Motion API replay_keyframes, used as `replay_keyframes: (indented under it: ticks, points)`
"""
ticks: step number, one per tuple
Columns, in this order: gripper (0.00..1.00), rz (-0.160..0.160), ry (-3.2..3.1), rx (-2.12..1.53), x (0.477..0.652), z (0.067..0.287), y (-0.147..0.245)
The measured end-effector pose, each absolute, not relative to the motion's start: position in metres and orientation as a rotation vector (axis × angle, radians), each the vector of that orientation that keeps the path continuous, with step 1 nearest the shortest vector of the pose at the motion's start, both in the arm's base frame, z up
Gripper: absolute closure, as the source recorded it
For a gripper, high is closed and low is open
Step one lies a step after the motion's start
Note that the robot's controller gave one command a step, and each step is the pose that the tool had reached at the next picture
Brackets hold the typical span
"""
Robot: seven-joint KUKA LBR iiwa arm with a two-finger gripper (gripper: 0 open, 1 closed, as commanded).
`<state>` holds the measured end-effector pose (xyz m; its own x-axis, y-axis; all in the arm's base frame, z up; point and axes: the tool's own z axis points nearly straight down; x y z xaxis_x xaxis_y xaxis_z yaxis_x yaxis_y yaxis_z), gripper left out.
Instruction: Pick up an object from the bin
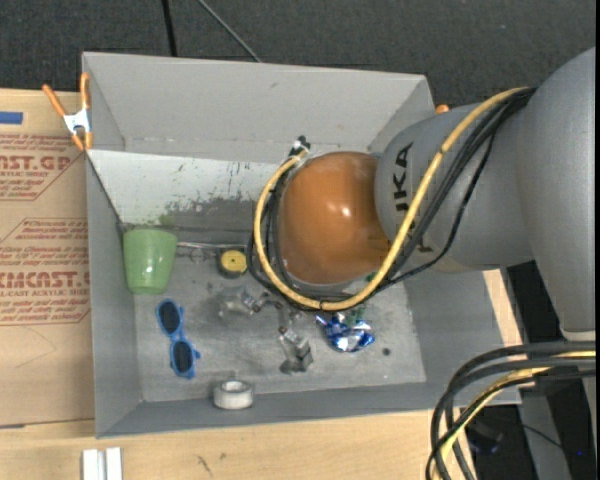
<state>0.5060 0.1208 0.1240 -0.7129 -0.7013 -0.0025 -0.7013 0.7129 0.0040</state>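
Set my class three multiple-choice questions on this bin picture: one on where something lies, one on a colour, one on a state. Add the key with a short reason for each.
1. Where is the green cup?
A) by the left wall of the bin, as this view shows it
B) in the front right corner
C) outside, on the cardboard

2. What colour is the small disc just right of the cup?
A) red
B) yellow
C) black

3. How are the blue sunglasses placed?
A) hanging over the rim
B) lying flat on the floor, loose
C) stuck inside the cup

Key: 1 A, the cup sits at the floor's left edge, next to that wall. 2 B, the disc is plainly yellow against the grey floor. 3 B, the sunglasses lie on the floor below the cup, apart from it.
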Motion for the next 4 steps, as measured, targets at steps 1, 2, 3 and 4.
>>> replay_keyframes:
  ticks: [1, 2, 3, 4]
  points:
    - [0.00, 0.007, 2.926, -1.148, 0.490, 0.101, 0.172]
    - [0.00, 0.002, 3.036, -0.768, 0.489, 0.071, 0.201]
    - [1.00, 0.001, 3.043, -0.770, 0.487, 0.070, 0.200]
    - [1.00, 0.001, 3.032, -0.778, 0.506, 0.227, 0.192]
